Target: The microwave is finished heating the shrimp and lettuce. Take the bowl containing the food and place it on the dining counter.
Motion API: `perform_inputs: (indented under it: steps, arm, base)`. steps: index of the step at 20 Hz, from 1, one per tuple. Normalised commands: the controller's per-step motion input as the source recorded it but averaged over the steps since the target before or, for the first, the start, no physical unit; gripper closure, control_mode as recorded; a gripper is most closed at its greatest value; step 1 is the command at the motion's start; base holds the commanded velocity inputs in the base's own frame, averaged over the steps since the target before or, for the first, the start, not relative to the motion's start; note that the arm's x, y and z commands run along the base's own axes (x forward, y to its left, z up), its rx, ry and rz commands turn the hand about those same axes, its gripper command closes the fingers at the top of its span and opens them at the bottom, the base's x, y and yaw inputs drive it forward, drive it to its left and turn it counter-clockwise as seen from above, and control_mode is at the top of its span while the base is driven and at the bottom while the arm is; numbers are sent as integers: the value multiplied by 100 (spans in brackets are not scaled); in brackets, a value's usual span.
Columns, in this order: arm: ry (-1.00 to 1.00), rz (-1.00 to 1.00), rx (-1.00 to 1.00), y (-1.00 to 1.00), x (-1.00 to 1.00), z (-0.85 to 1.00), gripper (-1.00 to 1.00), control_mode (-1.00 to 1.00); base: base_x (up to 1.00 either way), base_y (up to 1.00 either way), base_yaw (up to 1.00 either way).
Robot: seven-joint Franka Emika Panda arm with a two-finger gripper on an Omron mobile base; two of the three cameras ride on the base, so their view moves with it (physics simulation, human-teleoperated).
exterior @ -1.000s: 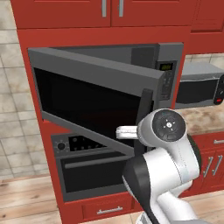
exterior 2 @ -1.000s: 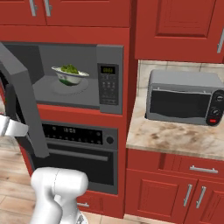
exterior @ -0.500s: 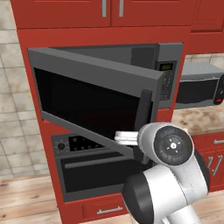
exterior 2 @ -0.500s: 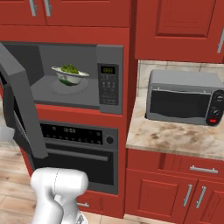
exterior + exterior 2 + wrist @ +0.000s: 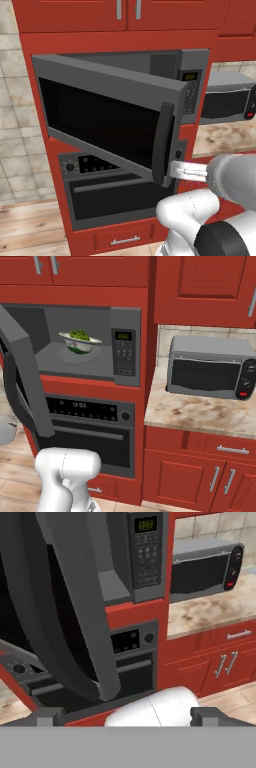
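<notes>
Right base view: the bowl [image 5: 80,345] with lettuce [image 5: 79,335] sits centrally inside the open microwave [image 5: 125,348]. Left base view: the swung door [image 5: 107,122] hides that interior. Hand view: the gripper [image 5: 122,718] shows fingertips spread wide, holding nothing.

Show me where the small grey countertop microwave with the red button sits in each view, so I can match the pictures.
Left base view: small grey countertop microwave with the red button at the right edge, mid-height, partly behind the built-in unit.
Right base view: right of centre, on the marble-look counter.
Hand view: upper right.
Shared landmark: the built-in microwave's button panel with green display, just left of it.
</notes>
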Motion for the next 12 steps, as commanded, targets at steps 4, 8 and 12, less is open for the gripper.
perform_inputs:
  steps: [4,8,12]
  arm:
    - [3,8,28,-100,7,0,-100,-100]
    - [5,12,31,-100,27,0,-100,-100]
    - [11,19,36,-100,43,-5,-100,-100]
  base:
    - [0,0,0]
    - [0,0,0]
    - [0,0,0]
